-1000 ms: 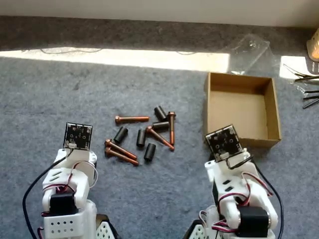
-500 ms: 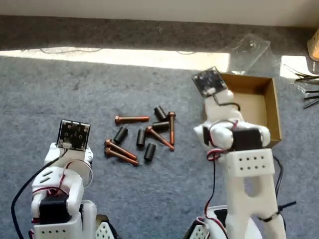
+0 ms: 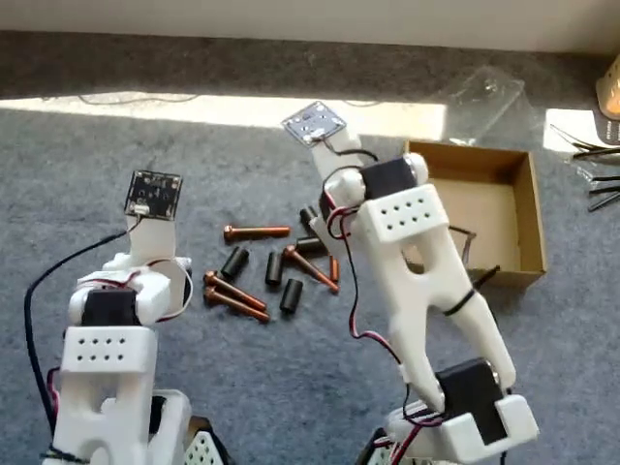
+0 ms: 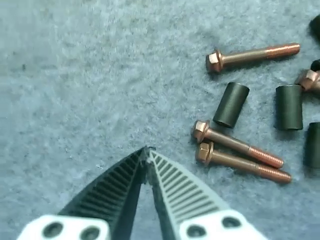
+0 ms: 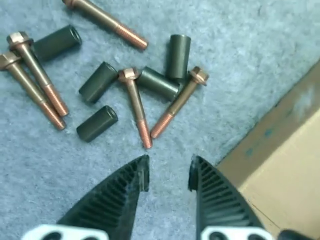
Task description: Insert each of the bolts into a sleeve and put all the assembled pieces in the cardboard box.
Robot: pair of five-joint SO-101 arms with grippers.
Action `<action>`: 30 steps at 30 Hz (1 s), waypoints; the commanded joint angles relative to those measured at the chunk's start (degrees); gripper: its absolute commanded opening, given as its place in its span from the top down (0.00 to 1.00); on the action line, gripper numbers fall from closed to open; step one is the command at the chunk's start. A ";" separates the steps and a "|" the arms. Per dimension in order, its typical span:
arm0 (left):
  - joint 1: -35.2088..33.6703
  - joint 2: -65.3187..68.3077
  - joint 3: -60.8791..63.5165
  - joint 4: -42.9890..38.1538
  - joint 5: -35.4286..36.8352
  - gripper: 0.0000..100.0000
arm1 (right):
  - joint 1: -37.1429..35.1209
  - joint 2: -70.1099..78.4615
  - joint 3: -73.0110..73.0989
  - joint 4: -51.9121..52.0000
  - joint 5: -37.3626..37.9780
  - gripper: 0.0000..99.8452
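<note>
**Figure. Bolt-and-sleeve workspace, seen from above and from both wrists.**

The cardboard box stands open-topped on grey carpet. The visible part of its floor is bare cardboard. The right arm leans over the box corner nearest the parts and hides it.

All loose parts form one cluster on the carpet, on the side of the box toward the left arm. A strip of carpet separates the cluster from the box wall. The cluster holds five copper-coloured bolts and five black sleeves, and every bolt lies outside the sleeves.
- Two bolts lie side by side at the cluster edge farthest from the box.
- Two more bolts splay apart at the edge nearest the box, with a sleeve touching both between their heads.

The right gripper hovers over the strip between cluster and box. Its jaws are parted and hold nothing, and the box corner is just beside one finger. The left gripper hovers over plain carpet on the far side of the cluster from the box, near the paired bolts. Its fingertips are pressed together with nothing between them.

Plain carpet stretches from the cluster away from the box. A sunlit strip crosses the carpet beyond the box's far wall, and a clear plastic bag lies near the far corner. Thin dark items lie past the box's outer wall, at the picture's edge.
</note>
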 commanded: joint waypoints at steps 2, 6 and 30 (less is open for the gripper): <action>-1.71 9.89 -3.21 -2.55 1.41 0.94 | -1.63 7.52 -9.63 0.66 -0.35 0.87; -3.21 13.05 -3.12 -4.22 1.58 0.87 | -2.07 17.45 -19.38 4.26 -0.35 0.87; -11.56 13.58 0.04 -9.67 4.40 0.87 | -3.30 49.19 -55.69 15.78 9.23 0.78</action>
